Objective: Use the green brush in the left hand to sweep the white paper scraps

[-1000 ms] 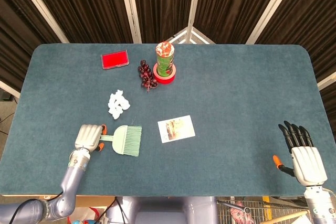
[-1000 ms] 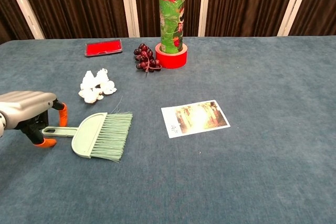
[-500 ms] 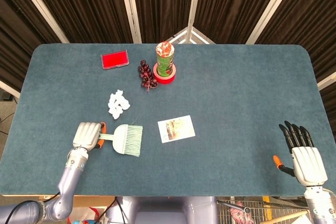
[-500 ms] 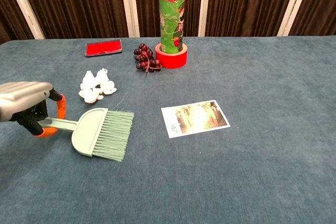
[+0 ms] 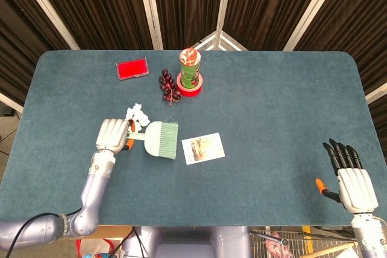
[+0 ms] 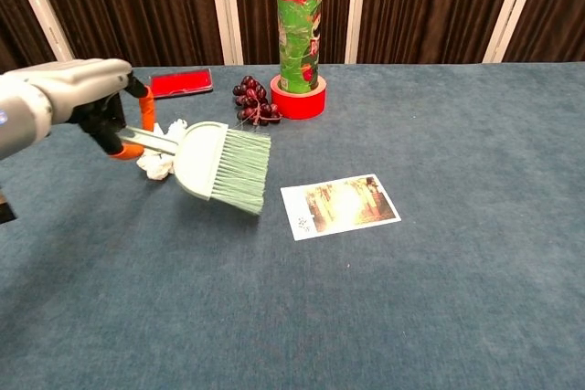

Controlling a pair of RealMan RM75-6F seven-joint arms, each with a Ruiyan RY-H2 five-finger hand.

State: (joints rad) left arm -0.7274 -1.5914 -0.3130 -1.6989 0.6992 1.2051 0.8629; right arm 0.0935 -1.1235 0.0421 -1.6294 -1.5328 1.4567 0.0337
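Observation:
My left hand grips the handle of the green brush and holds it lifted above the table, bristles pointing right and down. The white paper scraps lie on the blue table just behind the brush and hand, partly hidden by them in both views. My right hand is held above the table's near right edge in the head view, fingers stretched out and apart, holding nothing.
A photo card lies just right of the brush. Farther back stand a green canister on a red tape roll, a bunch of dark grapes and a red case.
My left hand has lifted the brush off the table and carried it up and toward the back right, over the near side of the paper scraps. The right hand has stayed still.

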